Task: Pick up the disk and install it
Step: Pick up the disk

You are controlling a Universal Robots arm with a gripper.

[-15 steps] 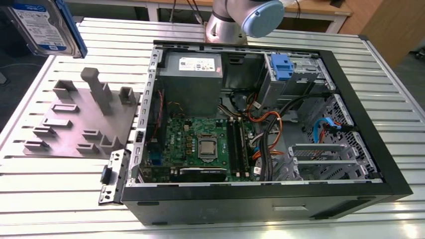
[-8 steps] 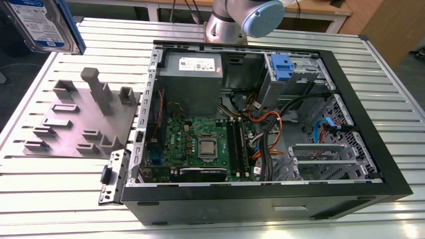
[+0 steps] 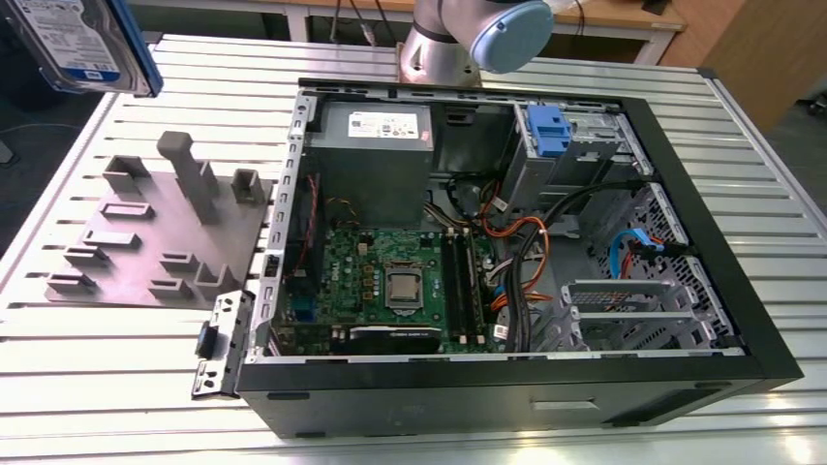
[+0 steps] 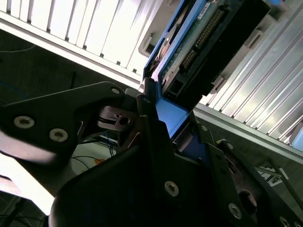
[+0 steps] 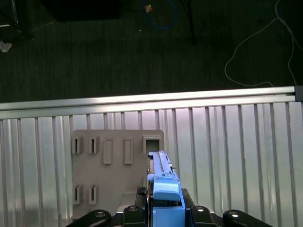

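Observation:
The disk (image 3: 72,44), silver with a white-and-blue label and a blue rail on its edge, hangs in the air at the far corner on the exterior view's left, above the slatted table. In the first wrist view the disk (image 5: 162,182) stands edge-on between the black fingers of my gripper (image 5: 165,208), which is shut on it. In the second wrist view the disk (image 4: 201,38) shows its green circuit-board underside and a blue rail, clamped in the gripper (image 4: 165,125).
An open computer case (image 3: 762,339) lies on the table, with a grey drive cage and blue latch (image 3: 549,131), a power-supply box (image 3: 375,145) and a motherboard (image 3: 387,281) inside. A grey fixture plate (image 3: 155,232) with slots lies beside the case, below the held disk. The table edge (image 5: 151,99) drops to dark floor.

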